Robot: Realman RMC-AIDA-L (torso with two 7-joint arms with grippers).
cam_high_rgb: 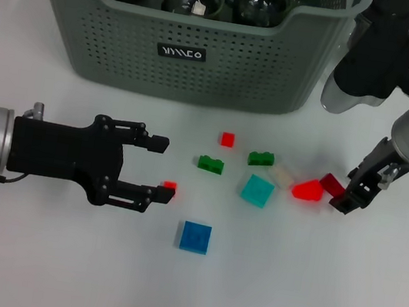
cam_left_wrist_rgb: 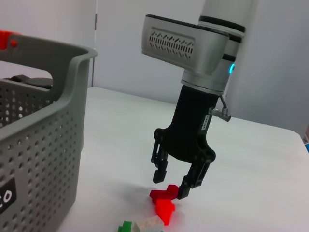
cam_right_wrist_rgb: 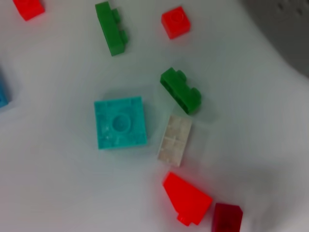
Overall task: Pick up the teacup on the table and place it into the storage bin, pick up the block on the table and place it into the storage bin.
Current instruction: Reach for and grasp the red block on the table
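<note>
Left gripper [cam_high_rgb: 161, 168] sits nearest the head camera, low on the robot's left side of the white table [cam_high_rgb: 307, 294], fingers spread wide and holding nothing; a small red block [cam_high_rgb: 170, 185] shows just at its lower fingertip, touching or not I can't tell. Right gripper [cam_high_rgb: 355, 194] is down at the table on the robot's right, jaws parted, tips straddling or just beside the dark red block [cam_high_rgb: 332, 185]; from the left wrist view it hangs nearly vertical over that block, not visibly clamped yet. The dark red block lies right at the right gripper's tips, next to the bright red wedge block [cam_high_rgb: 307, 190], so the right arm is clearly the nearer one; its long axis runs roughly toward the wedge. Storage bin [cam_high_rgb: 195, 66] stands at the far edge, beyond the blocks, already holding dark and glass teaware; no teacup seen on the table. Block count on the table: two green bricks [cam_high_rgb: 210, 164] [cam_high_rgb: 261, 159], one teal square plate [cam_high_rgb: 258, 190], one blue square [cam_high_rgb: 196, 237], one whitish brick [cam_right_wrist_rgb: 175, 140], one small red cube [cam_high_rgb: 228, 139], plus the three reds above: nine total. My read: next is closing on the dark red block, then lifting toward the bin.
</note>
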